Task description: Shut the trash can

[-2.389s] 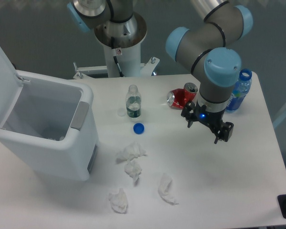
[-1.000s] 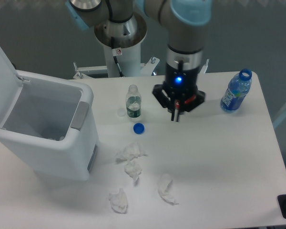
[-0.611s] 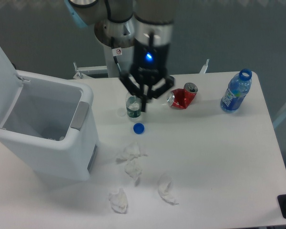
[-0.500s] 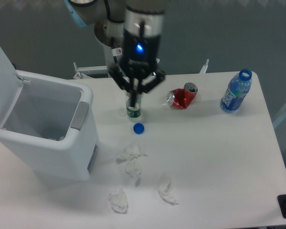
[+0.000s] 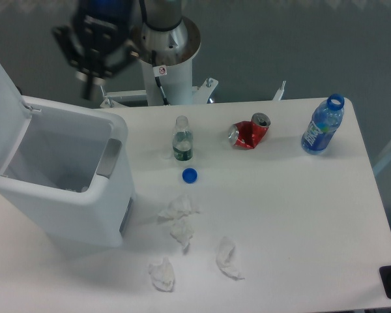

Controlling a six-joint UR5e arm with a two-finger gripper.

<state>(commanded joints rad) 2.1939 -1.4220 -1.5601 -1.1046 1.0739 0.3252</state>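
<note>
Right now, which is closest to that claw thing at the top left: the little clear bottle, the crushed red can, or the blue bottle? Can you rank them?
Measured from the gripper, above the trash can's far rim:
1. The small clear bottle, mid-table, just right of the bin.
2. The crushed red can, further right, lying on its side.
3. The blue bottle, upright at the table's right edge.

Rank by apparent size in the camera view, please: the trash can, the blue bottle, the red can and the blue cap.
1. trash can
2. blue bottle
3. red can, looking clearly smaller than the bottle
4. blue cap
</note>
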